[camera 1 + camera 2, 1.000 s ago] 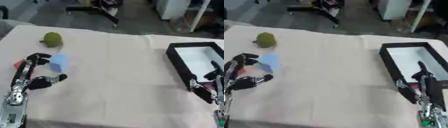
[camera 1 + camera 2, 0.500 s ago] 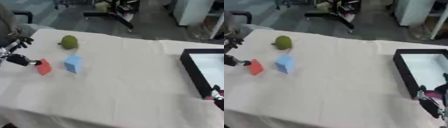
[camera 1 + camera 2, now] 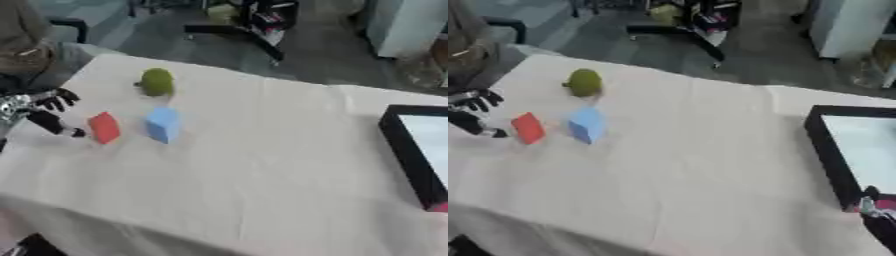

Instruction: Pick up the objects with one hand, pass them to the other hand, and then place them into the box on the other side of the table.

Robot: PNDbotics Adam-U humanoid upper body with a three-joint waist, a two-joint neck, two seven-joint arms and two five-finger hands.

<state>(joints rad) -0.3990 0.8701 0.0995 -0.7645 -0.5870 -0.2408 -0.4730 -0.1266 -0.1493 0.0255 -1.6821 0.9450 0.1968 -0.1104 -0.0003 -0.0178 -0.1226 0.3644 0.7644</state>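
A: Where's the L hand [image 3: 42, 107]?
B: Far left edge of the table [image 3: 262, 170], fingers spread and relaxed, holding nothing. Thumb reaches toward the red block [image 3: 104, 127]; its tip sits just beside the block's left side, can't tell if it touches.

A: Other objs?
B: Blue block [image 3: 163, 124] stands just right of the red one, small gap between them. Green roundish obj [image 3: 157, 81] lies farther back, near the blue block, well apart from the fingers [image 3: 63, 98].

A: Box?
B: Black box w/ white inside [image 3: 846, 150] at the right side of the table, well apart from all three objs.

A: R hand?
B: Only a bit of the R hand [image 3: 874, 215] shows at the lower right corner in the right eye view, just beside the box's near wall. Open or closed — can't tell.
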